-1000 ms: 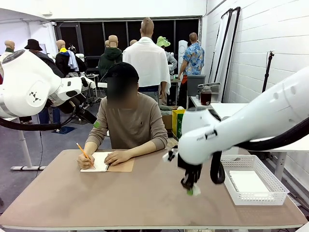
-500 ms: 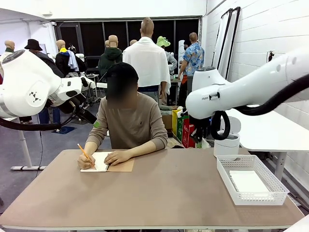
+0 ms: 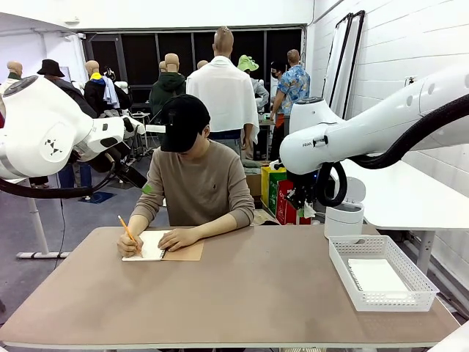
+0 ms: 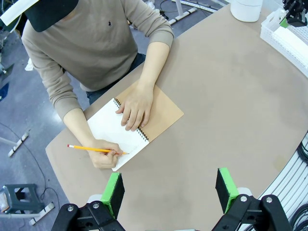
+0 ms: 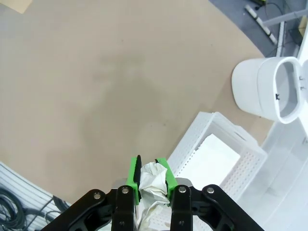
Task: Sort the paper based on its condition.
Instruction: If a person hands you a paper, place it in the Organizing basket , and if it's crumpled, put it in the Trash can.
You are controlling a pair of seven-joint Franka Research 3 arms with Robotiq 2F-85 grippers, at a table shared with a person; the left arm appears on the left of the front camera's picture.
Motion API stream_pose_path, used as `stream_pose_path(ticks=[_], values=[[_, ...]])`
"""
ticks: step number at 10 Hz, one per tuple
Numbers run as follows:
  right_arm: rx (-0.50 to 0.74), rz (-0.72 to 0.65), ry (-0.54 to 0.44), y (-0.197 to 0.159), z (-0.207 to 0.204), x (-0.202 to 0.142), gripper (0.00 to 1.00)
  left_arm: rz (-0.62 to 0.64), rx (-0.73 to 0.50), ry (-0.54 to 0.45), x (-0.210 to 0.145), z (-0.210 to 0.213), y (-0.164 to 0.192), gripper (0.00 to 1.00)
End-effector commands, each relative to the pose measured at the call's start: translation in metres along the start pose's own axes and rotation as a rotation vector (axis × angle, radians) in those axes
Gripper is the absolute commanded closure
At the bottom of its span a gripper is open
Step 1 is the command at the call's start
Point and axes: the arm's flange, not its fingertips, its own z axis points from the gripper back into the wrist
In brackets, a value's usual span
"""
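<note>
currently one crumpled paper wad [image 5: 150, 182] sits pinched between the two green pads [image 5: 134, 177] of the right gripper [image 5: 148, 171], whose fingers are drawn in close, one on each side of it. in the front view that gripper [image 3: 302, 207] hangs in the air over the far right part of the table [image 3: 220, 301], well above the surface.

one flat sheet [image 5: 216, 155] of white paper lies in the bottom of the single white slotted basket [image 5: 190, 139], well apart from the wad. whether more sheets lie under it i cannot tell. the basket stands on the table's right side, and one white bin [image 3: 343, 218] with its lid tipped open stands just beyond it at the far right corner.

the left gripper [image 4: 169, 179] hangs high over the table, its two fingers [image 4: 114, 188] spread wide apart, with bare tabletop showing between them.

across the table sits one person with one spiral-bound notebook [image 4: 108, 126] lying open, its brown cover turned out beside the white page. one hand [image 4: 103, 155] holds one yellow pencil [image 4: 91, 148] with its tip on the page. the other hand [image 4: 136, 105] lies flat across the spiral binding.
</note>
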Motion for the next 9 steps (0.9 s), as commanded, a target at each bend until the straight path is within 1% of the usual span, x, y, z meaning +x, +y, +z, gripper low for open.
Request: stream_pose_path(ticks=[1, 3, 4, 6, 7, 9], values=[[-0.002, 0.022, 0.004, 0.0, -0.001, -0.005, 0.8, -0.002, -0.006, -0.012, 0.0, 0.001, 0.001, 0.0], [0.0, 0.004, 0.0, 0.0, 0.0, 0.0, 0.8, -0.002, -0.006, -0.012, 0.0, 0.001, 0.001, 0.0], [-0.068, -0.144, -0.049, -0.008, 0.001, 0.008, 0.8, -0.002, -0.006, -0.012, 0.0, 0.001, 0.001, 0.0], [-0.163, -0.371, -0.102, -0.034, 0.0, 0.022, 0.8, -0.002, -0.006, -0.012, 0.0, 0.001, 0.001, 0.0], [-0.17, -0.41, -0.113, -0.043, 0.001, 0.024, 0.8, -0.002, -0.006, -0.012, 0.0, 0.001, 0.001, 0.0], [-0.197, -0.575, -0.142, -0.075, -0.009, 0.032, 0.8, -0.002, -0.006, -0.012, 0.0, 0.001, 0.001, 0.0]])
